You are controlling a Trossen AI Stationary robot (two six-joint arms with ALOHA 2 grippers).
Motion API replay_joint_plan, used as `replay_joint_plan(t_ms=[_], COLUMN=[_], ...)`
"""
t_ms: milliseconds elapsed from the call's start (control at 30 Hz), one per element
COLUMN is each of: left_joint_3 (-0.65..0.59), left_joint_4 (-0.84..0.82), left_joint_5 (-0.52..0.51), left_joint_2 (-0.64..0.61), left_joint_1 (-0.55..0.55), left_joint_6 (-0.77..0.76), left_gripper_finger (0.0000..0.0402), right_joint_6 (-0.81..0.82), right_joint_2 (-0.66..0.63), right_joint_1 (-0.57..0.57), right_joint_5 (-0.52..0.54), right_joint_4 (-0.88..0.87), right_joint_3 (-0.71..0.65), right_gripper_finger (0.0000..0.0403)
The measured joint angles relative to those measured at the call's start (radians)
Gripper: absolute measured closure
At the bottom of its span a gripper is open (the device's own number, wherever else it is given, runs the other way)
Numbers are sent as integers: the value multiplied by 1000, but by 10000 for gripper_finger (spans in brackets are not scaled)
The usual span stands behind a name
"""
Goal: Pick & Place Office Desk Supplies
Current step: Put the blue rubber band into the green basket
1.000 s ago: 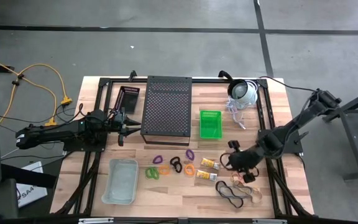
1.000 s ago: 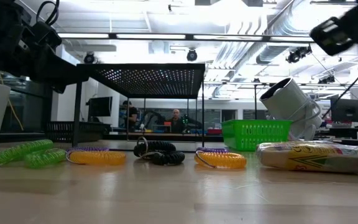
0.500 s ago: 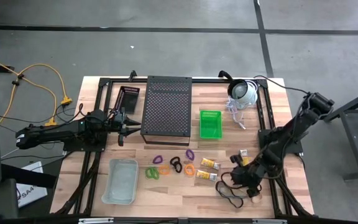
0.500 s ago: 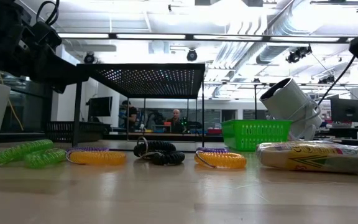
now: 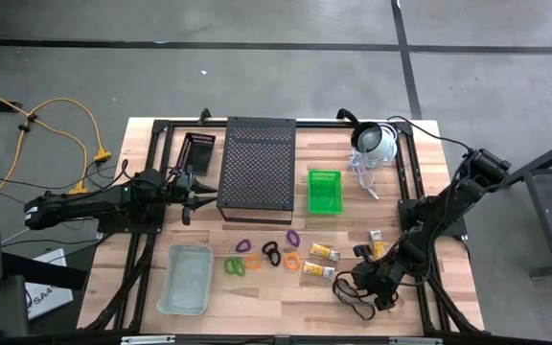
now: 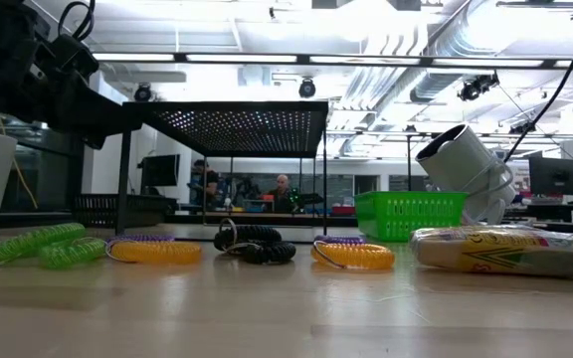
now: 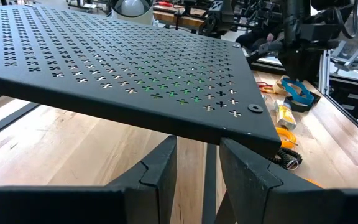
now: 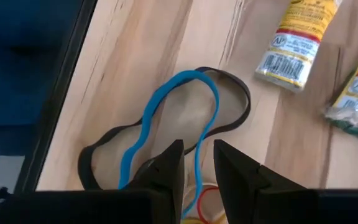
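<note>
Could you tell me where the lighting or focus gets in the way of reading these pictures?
Low view: bright ceiling lights wash out the top, and the yellow-and-white packet at the right edge looks soft. Right wrist view: the other packets smear slightly, while the blue rubber band reads clearly. High view: even light, no hard shadows. Left wrist view: the perforated black shelf is sharp.

Robotics lab; exposed ceiling ducts (image 6: 421, 70); monitors (image 6: 555, 177); concrete floor (image 5: 257, 77).
</note>
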Motion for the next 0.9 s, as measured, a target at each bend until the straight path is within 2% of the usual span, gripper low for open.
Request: replay_joint_plan(t_ms=[233, 900], left_joint_3=[0, 0], left_joint_4=[0, 0], left_joint_5=[0, 0], left_joint_2=[0, 0], left_joint_1=[0, 0], left_joint_6=[0, 0], left_gripper_finger=[284, 284], right_joint_6=[75, 132], right_joint_2=[18, 18], right_joint_1=[0, 21], right_joint_5=[2, 21], right_joint_4=[-1, -17], right_joint_3=[0, 0], right_gripper_finger=[327, 327])
